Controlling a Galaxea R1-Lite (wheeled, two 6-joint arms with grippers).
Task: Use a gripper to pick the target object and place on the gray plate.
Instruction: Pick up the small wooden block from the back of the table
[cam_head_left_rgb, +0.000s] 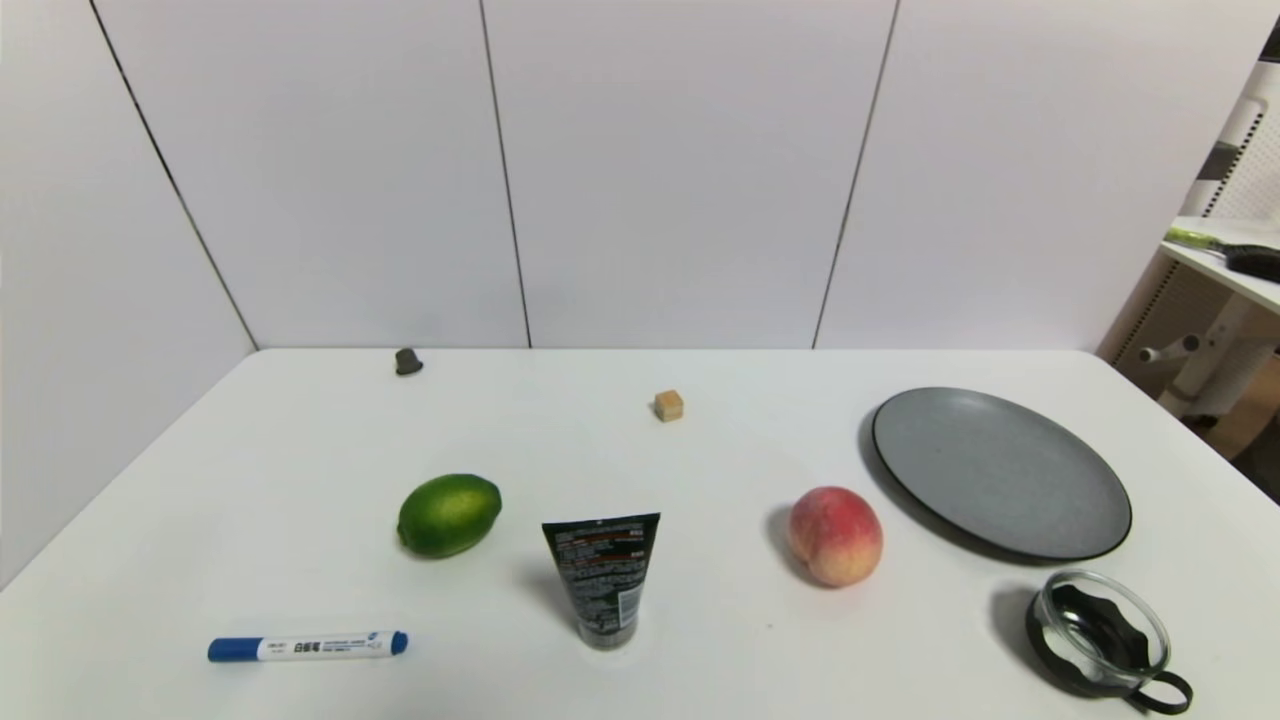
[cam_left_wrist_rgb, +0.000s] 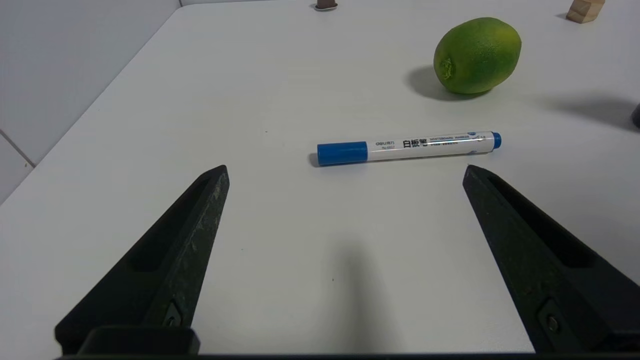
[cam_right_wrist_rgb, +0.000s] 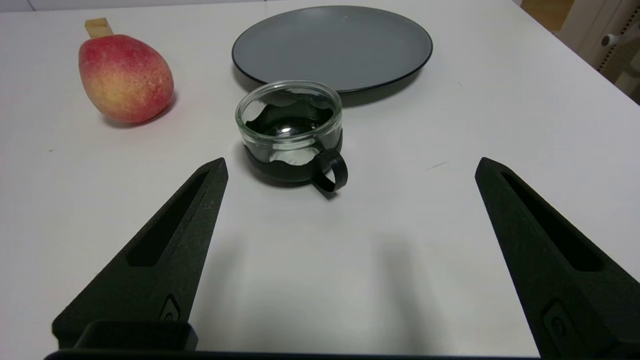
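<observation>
The tiny tan-brown cube (cam_head_left_rgb: 669, 405) sits alone toward the back middle of the white table; it also shows in the left wrist view (cam_left_wrist_rgb: 584, 10) and partly behind the peach in the right wrist view (cam_right_wrist_rgb: 98, 27). The round gray plate (cam_head_left_rgb: 1000, 470) lies empty at the right, also in the right wrist view (cam_right_wrist_rgb: 332, 45). Neither gripper shows in the head view. My left gripper (cam_left_wrist_rgb: 345, 170) is open and empty over the near left table, short of the marker. My right gripper (cam_right_wrist_rgb: 350, 167) is open and empty near the glass cup.
A lime (cam_head_left_rgb: 449, 514), a blue-capped marker (cam_head_left_rgb: 308, 646), an upright dark tube (cam_head_left_rgb: 602, 578), a peach (cam_head_left_rgb: 835, 535), a glass cup with black handle (cam_head_left_rgb: 1100, 632) and a small dark cone cap (cam_head_left_rgb: 408, 361) stand on the table. A side shelf (cam_head_left_rgb: 1225, 260) is at far right.
</observation>
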